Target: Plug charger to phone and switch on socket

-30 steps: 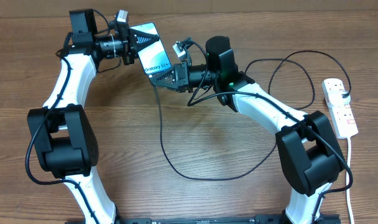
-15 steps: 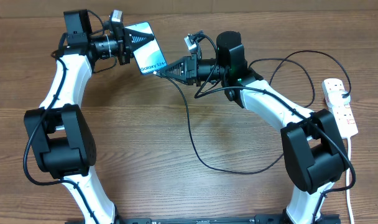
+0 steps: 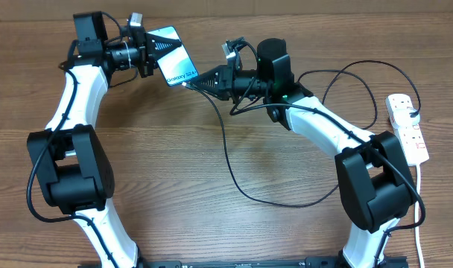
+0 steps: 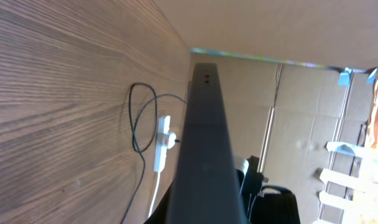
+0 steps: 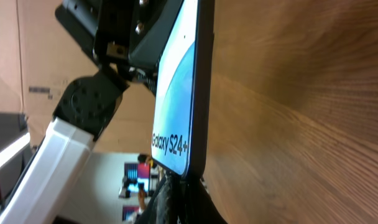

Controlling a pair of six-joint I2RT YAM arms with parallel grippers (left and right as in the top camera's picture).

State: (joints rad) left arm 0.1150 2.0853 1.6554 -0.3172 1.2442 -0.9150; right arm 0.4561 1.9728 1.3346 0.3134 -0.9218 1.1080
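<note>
phone (image 3: 174, 63) raised tilted, charger (image 3: 286, 205) looped, socket (image 3: 407, 128) flat

One phone (image 3: 174, 64), one charger (image 3: 227, 152) — one socket (image 3: 407, 128)

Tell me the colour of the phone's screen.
The phone has a light-blue screen with dark lettering, clearest in the right wrist view.
</note>
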